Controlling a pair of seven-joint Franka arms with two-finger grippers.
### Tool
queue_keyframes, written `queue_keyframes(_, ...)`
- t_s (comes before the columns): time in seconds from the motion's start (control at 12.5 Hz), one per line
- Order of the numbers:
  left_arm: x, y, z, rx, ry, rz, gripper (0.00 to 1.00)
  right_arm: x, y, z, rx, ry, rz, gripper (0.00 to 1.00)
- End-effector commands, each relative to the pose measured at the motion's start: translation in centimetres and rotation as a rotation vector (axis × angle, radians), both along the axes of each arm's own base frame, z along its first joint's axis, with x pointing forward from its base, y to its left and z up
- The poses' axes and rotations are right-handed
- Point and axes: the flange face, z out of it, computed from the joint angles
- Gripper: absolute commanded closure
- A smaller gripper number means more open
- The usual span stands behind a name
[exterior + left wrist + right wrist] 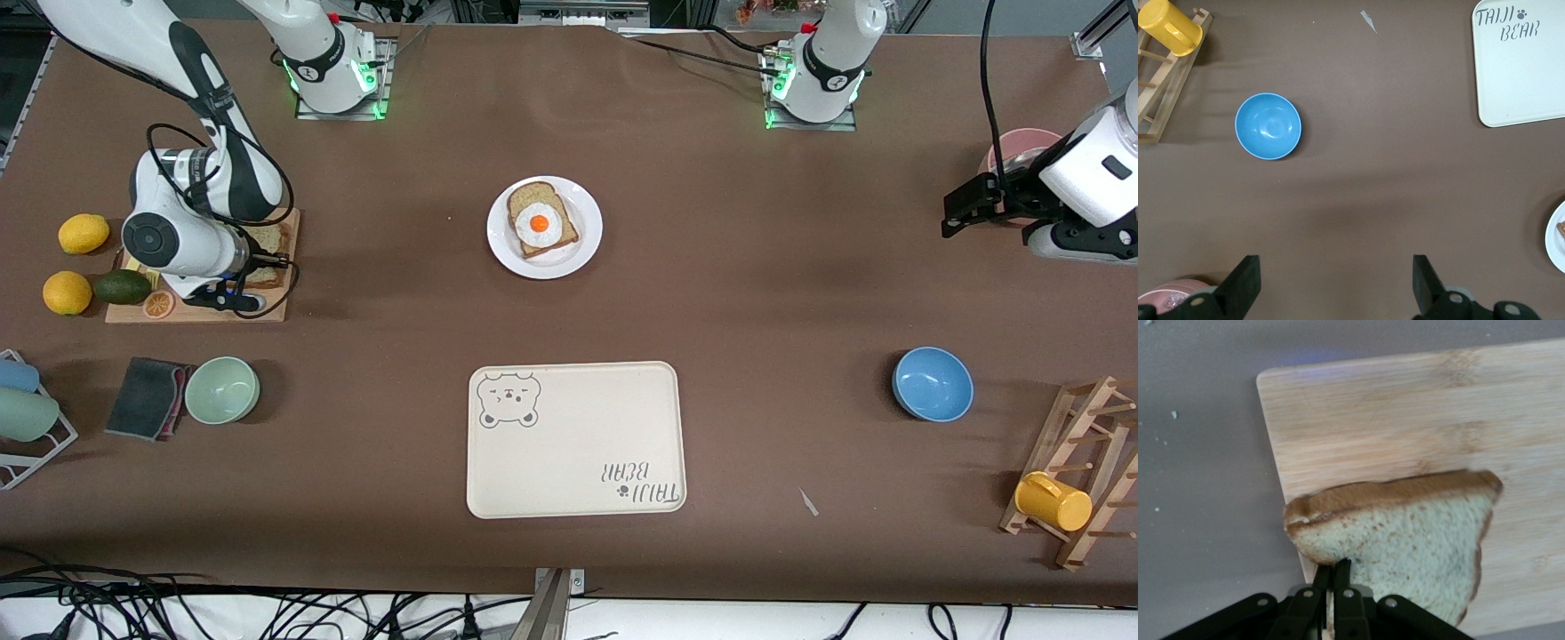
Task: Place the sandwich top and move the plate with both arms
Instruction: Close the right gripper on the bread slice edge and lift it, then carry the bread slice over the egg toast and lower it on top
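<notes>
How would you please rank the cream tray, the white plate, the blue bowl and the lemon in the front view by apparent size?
1. cream tray
2. white plate
3. blue bowl
4. lemon

bread slices (267, 240): two
plates (544, 228): one
bowls (933, 383): two
lemons (84, 234): two
trays (576, 438): one

1. On the cutting board (267, 307) at the right arm's end of the table: the sandwich top (1418, 540), pinched at its edge by the right gripper (1333, 577).
2. Mid-table, between the two arm bases and the tray (578, 444): the plate (587, 253), carrying the egg-topped slice (540, 220).
3. Nearer the front camera than the plate: the tray.
4. Toward the left arm's end, beside the tray: a bowl (932, 383).
5. Over bare table near that end: the left gripper (1335, 283), jaws spread, waiting.
</notes>
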Motion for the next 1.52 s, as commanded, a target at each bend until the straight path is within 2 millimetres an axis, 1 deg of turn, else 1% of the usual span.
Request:
queue_keyframes(0.0, -0.6, 0.1, 0.5, -0.007, 0.001, -0.016, 0.00, 1.0, 2.0, 3.1, -0.015, 0.056, 0.015, 1.00)
queue_keyframes(0.16, -0.6, 0.1, 0.5, -0.007, 0.001, -0.016, 0.00, 2.6, 3.2, 6.2, -0.016, 0.096, 0.018, 1.00)
queue_keyframes(0.24, -0.6, 0.1, 0.5, -0.007, 0.001, -0.016, 0.00, 3.5, 4.5, 7.7, -0.011, 0.111, 0.030, 1.00)
queue_keyframes(0.32, -0.6, 0.1, 0.5, -0.007, 0.001, -0.016, 0.00, 4.0, 6.3, 9.0, -0.012, 0.122, 0.017, 1.00)
queue_keyframes(0.4, -0.6, 0.1, 0.5, -0.007, 0.001, -0.016, 0.00, 4.1, 8.8, 10.2, -0.010, 0.135, -0.010, 1.00)
queue_keyframes(0.48, -0.6, 0.1, 0.5, -0.007, 0.001, -0.016, 0.00, 4.1, 12.3, 11.5, 0.004, 0.132, -0.018, 1.00)
queue_keyframes(0.56, -0.6, 0.2, 0.5, -0.006, 0.001, -0.014, 0.00, 3.4, 16.0, 13.0, 0.008, 0.116, -0.037, 1.00)
queue_keyframes(0.64, -0.6, 0.2, 0.5, -0.006, 0.001, -0.012, 0.00, 2.6, 20.2, 14.8, 0.009, 0.081, -0.036, 1.00)
queue_keyframes(0.72, -0.6, 0.2, 0.5, -0.006, 0.001, -0.012, 0.00, 1.8, 24.4, 15.9, 0.018, 0.050, -0.038, 1.00)
queue_keyframes(0.8, -0.6, 0.2, 0.5, -0.006, 0.001, -0.012, 0.00, 1.0, 28.8, 17.2, 0.045, 0.038, -0.089, 1.00)
queue_keyframes(0.88, -0.6, 0.3, 0.5, -0.006, 0.001, -0.011, 0.00, 0.2, 32.0, 17.7, 0.058, 0.029, -0.102, 1.00)
queue_keyframes(1.04, -0.6, 0.3, 0.5, -0.006, 0.001, -0.011, 0.00, -2.4, 37.8, 17.3, 0.075, -0.001, -0.065, 1.00)
queue_keyframes(1.12, -0.6, 0.3, 0.5, -0.006, 0.001, -0.011, 0.00, -4.8, 41.7, 16.4, 0.071, -0.011, -0.047, 1.00)
queue_keyframes(1.2, -0.6, 0.3, 0.5, -0.006, 0.001, -0.011, 0.00, -6.9, 45.3, 15.1, 0.064, -0.029, -0.031, 1.00)
queue_keyframes(1.28, -0.6, 0.3, 0.5, -0.006, 0.001, -0.011, 0.00, -8.5, 48.2, 13.8, 0.066, -0.034, -0.001, 1.00)
queue_keyframes(1.36, -0.6, 0.4, 0.5, -0.006, 0.001, -0.009, 0.00, -9.1, 50.1, 12.4, 0.073, -0.021, 0.012, 1.00)
queue_keyframes(1.44, -0.6, 0.4, 0.5, -0.006, 0.001, -0.009, 0.00, -9.8, 51.8, 11.9, 0.072, -0.021, 0.033, 1.00)
